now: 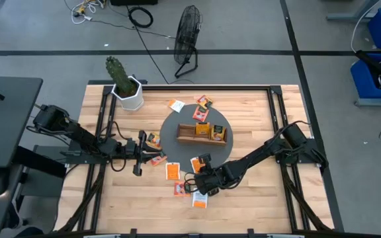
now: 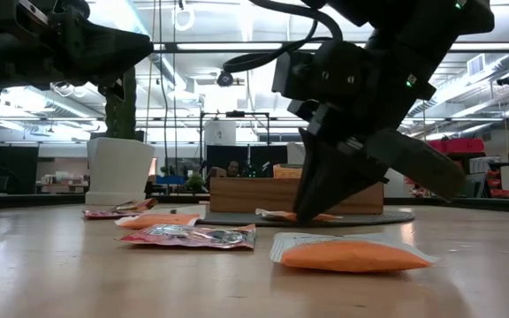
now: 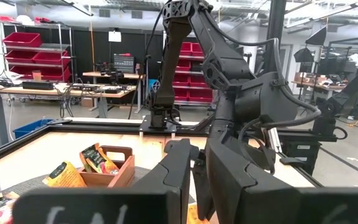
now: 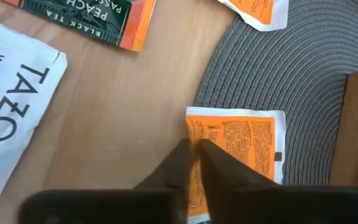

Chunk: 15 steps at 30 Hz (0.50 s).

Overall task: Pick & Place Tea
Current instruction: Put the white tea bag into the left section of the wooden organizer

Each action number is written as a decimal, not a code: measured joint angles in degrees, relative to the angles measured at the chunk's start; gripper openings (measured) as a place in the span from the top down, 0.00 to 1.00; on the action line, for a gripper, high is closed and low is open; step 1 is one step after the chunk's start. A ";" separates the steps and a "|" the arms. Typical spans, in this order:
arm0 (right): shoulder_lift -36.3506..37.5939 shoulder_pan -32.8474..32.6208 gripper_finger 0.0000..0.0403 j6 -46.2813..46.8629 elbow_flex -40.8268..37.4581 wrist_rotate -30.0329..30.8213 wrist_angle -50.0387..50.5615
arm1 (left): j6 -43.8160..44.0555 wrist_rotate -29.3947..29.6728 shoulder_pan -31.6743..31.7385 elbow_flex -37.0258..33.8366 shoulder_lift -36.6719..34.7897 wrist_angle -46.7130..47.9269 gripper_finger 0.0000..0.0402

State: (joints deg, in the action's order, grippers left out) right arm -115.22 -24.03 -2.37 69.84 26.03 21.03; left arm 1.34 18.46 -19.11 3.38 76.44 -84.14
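The right gripper (image 4: 194, 152) pinches an orange tea bag (image 4: 241, 149) at the mat's (image 4: 303, 81) edge. The left gripper (image 1: 139, 153) waits nearby, nearly closed and empty

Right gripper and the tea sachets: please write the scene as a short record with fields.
right gripper: down at the near edge of the grey round mat, fingers shut on the edge of an orange sachet
held sachet position: almost wholly on the mat
left gripper: waits over the table's left part, beside sachets
wooden tray: on the mat, some sachets stand in it
loose sachets: several lie around the mat, for example a white one
other things: potted cactus at the far left corner
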 joint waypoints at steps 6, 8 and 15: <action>0.00 -0.54 0.98 0.61 0.00 0.36 -0.67 | 0.00 0.00 0.00 0.00 0.00 0.00 0.86; 0.08 -1.14 0.99 0.35 -0.01 1.25 -1.07 | 0.00 0.00 0.00 0.00 0.00 0.00 0.86; 2.24 -4.02 1.00 0.20 0.15 4.50 -3.53 | -0.26 -0.02 -0.01 0.00 0.00 0.00 0.86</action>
State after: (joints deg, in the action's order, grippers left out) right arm -112.98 -28.05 -2.17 70.00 30.52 17.50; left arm 1.08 18.44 -19.12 3.38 76.44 -84.14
